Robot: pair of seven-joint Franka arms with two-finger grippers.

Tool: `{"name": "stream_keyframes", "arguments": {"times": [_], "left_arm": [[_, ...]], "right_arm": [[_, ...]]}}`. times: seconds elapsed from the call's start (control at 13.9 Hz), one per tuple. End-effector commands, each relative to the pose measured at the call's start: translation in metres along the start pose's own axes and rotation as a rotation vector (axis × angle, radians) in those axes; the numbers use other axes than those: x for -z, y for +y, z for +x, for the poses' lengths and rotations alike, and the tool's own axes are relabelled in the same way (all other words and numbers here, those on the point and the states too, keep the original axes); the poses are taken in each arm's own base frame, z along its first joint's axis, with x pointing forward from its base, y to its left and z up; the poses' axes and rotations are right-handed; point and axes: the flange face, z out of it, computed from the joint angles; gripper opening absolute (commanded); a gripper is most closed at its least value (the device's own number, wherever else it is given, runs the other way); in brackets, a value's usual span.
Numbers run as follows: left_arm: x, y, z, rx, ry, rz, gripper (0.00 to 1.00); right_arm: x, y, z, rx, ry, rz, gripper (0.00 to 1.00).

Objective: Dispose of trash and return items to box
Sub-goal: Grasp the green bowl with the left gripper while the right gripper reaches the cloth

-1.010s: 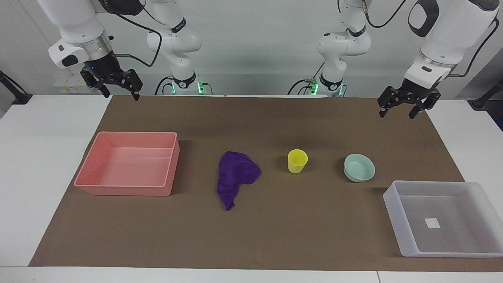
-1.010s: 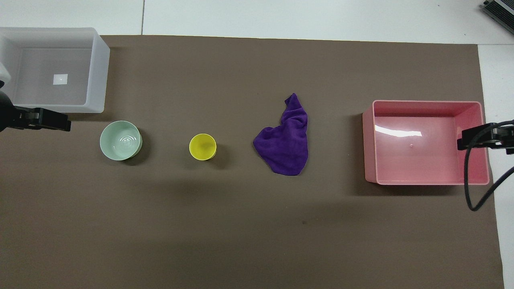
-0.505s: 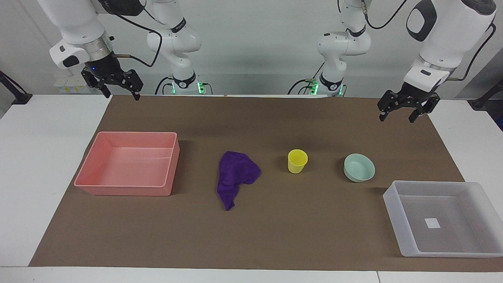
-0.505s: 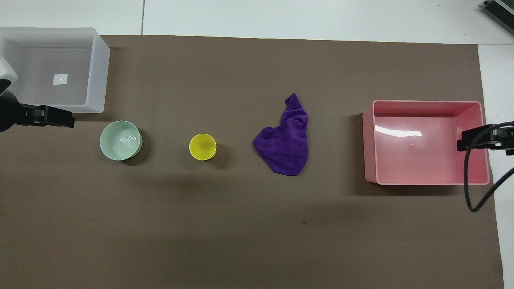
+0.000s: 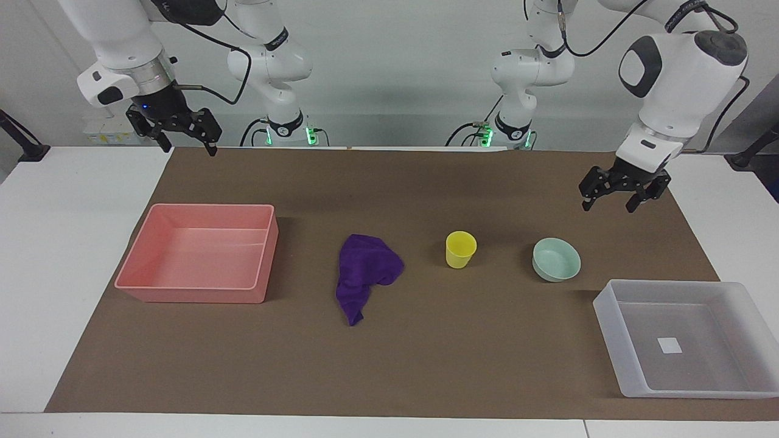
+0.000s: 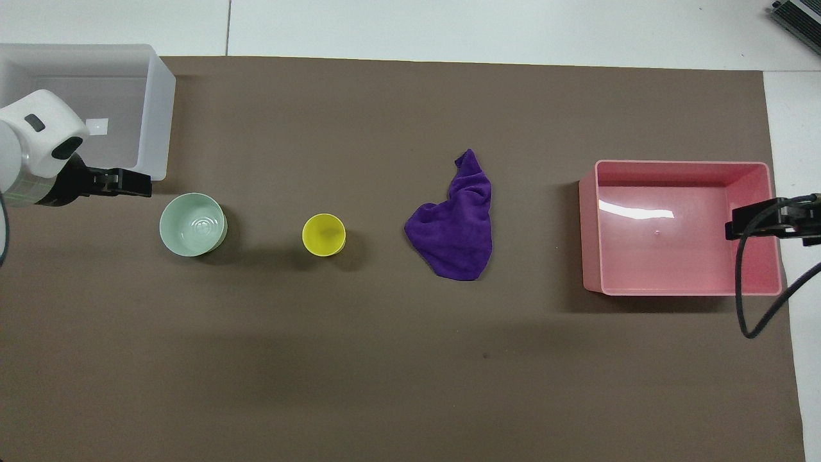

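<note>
Here, one rag (image 5: 365, 271), one cup (image 5: 461, 249), one bowl (image 5: 556, 259), one tray (image 5: 686, 338); both claws (image 5: 607, 196) (image 5: 181, 137) gape, holding nothing.

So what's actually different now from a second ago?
The left gripper has come down and in toward the bowl, jaws open, holding nothing. The right gripper waits over the table's edge, unmoved. Bowl, cup, rag, tray and bin stayed put.
</note>
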Motion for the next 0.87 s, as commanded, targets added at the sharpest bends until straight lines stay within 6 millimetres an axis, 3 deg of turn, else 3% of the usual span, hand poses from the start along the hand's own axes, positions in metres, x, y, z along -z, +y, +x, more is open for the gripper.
{"name": "stream_keyframes", "arguments": {"times": [0.0, 0.43, 0.58, 0.65, 0.72, 0.79], "left_arm": [[-0.042, -0.01, -0.003, 0.005, 0.015, 0.009, 1.0], [-0.133, -0.023, -0.013, 0.017, 0.02, 0.011, 1.0], [-0.158, -0.024, -0.021, 0.019, 0.002, 0.009, 0.99], [-0.163, -0.023, -0.022, 0.018, -0.003, 0.009, 0.89], [-0.164, -0.023, -0.023, 0.025, -0.01, 0.005, 0.64], [-0.165, -0.022, -0.023, 0.034, -0.016, 0.001, 0.17]], "right_arm": [[-0.005, -0.005, -0.004, 0.027, 0.039, 0.01, 1.0], [-0.039, -0.037, 0.026, 0.02, 0.083, 0.01, 1.0], [-0.056, -0.061, 0.04, 0.04, 0.098, 0.009, 1.0], [-0.066, -0.074, 0.046, 0.031, 0.104, 0.01, 1.0], [-0.077, -0.092, 0.051, 0.022, 0.107, 0.012, 1.0], [-0.086, -0.106, 0.054, 0.02, 0.106, 0.012, 1.0]]}}
